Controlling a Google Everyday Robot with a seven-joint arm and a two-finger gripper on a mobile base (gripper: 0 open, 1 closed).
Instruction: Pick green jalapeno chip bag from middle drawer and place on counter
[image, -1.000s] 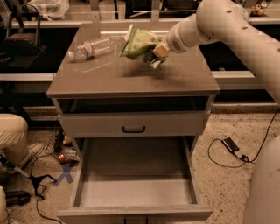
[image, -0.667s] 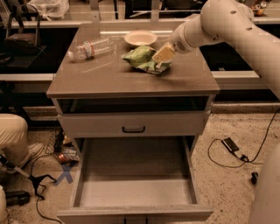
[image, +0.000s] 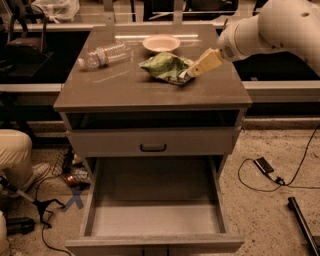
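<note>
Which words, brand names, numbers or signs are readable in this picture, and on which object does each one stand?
No text can be read here.
On the green jalapeno chip bag, lying on the counter with the gripper at its right edge: darker print, too blurred to read.
On the water bottle, lying on its side: nothing legible.
On the middle drawer and the bowl: no markings visible.

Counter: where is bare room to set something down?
Bare: the counter forward of the bottle and chip bag; the middle drawer floor. Crowded: the back half, with bottle, bowl, bag and the gripper at the bag's right edge.
</note>
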